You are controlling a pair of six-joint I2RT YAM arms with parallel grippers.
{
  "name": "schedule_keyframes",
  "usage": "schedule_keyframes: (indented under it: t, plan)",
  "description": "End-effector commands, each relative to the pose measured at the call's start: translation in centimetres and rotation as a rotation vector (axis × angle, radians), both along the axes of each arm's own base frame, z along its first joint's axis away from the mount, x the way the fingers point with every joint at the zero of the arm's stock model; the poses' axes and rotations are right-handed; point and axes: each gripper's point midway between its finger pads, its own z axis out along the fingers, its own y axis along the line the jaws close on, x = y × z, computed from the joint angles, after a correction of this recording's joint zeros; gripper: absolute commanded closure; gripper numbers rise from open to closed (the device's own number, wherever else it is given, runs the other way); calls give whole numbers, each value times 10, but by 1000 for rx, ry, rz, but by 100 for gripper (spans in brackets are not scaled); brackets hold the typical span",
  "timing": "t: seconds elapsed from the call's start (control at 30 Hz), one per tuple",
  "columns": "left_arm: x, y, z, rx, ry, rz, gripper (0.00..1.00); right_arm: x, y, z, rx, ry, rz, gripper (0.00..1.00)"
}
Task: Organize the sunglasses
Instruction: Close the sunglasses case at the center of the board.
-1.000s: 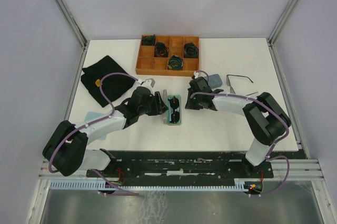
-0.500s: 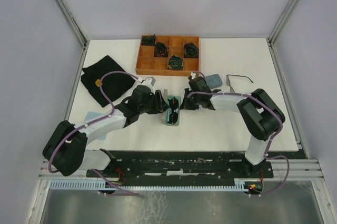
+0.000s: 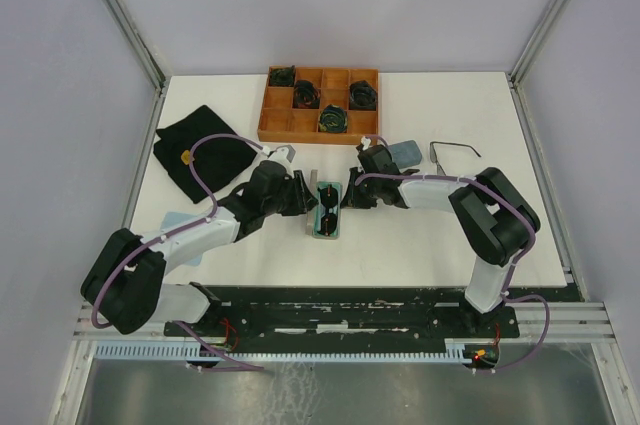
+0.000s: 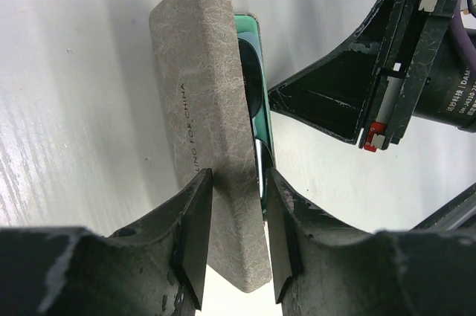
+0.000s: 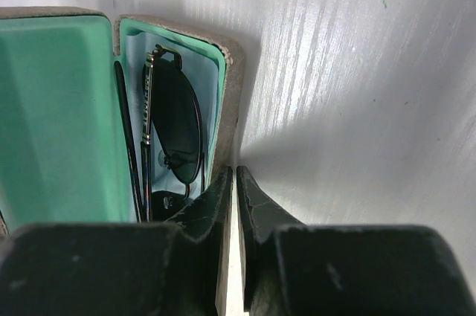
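The sunglasses (image 5: 175,130) lie in the open case (image 5: 232,85), the left hand (image 4: 236,189) gripping its lid (image 4: 197,100), the right hand (image 5: 234,178) closed against its rim.

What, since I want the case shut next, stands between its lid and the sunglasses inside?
Nothing visible. The dark wire-framed sunglasses lie flat in the teal-lined case; the right gripper, jaws shut, sits at its outer rim, and the left gripper holds the grey felt lid.

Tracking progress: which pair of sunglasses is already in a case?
The pair in the open green-lined case at centre; the other pair lies bare on the table, right side.
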Motion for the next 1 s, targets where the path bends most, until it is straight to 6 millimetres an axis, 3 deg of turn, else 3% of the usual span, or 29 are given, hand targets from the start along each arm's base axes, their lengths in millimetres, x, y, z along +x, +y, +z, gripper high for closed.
schedule_keyframes:
  t: [0.0,0.2,0.97]
  plan:
    - [10,-6,14,-23,-59,-17,60,1,2,-6,-11,14,11,86]
    - [8,-14,9,-48,-42,-42,64,1,4,-6,-4,18,16,86]
    - [-6,-43,-22,-72,38,-123,56,0,4,-10,-11,26,16,84]
